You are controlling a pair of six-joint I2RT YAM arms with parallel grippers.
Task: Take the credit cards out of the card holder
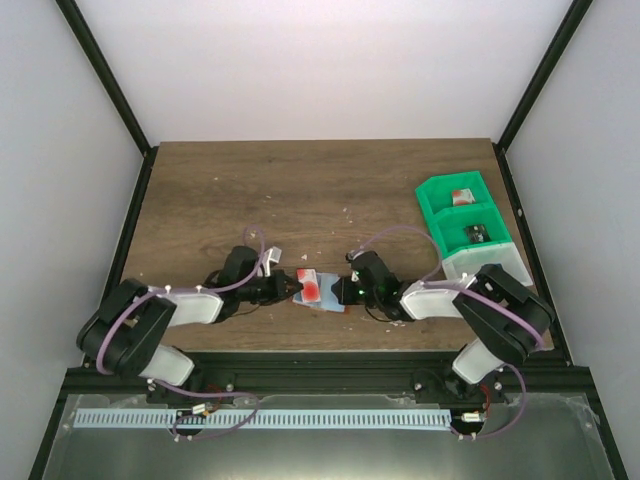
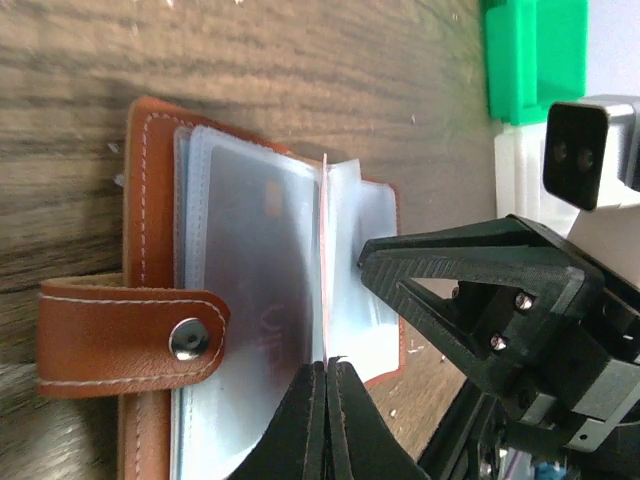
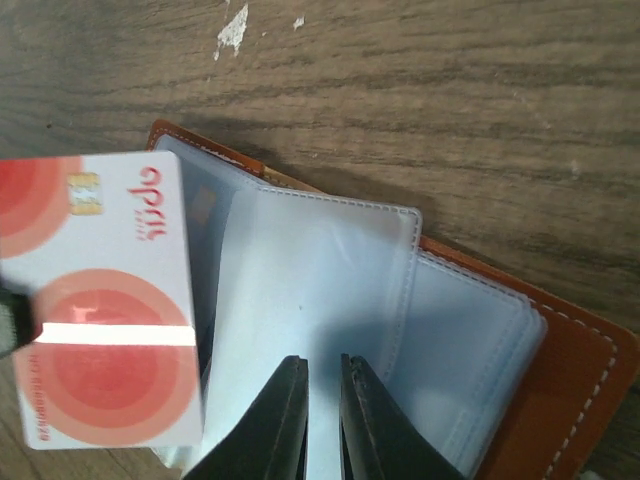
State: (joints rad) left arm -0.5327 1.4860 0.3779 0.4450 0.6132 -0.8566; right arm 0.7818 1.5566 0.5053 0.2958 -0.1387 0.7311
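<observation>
The card holder (image 1: 328,300) lies open on the table near the front edge, brown leather with pale sleeves (image 2: 250,260). My left gripper (image 1: 293,287) is shut on the edge of a red-and-white credit card (image 3: 100,300) and holds it tilted over the holder; the card shows edge-on in the left wrist view (image 2: 326,250). My right gripper (image 3: 322,365) has its jaws a narrow gap apart with nothing between them, tips down on a pale sleeve (image 3: 310,290) of the holder. Another card shows faintly inside a sleeve (image 2: 265,210).
A green bin (image 1: 455,200) and a white bin (image 1: 470,262) stand at the right of the table, with small items inside. The holder's strap with a metal snap (image 2: 188,338) lies folded over the sleeves. White specks lie on the wood.
</observation>
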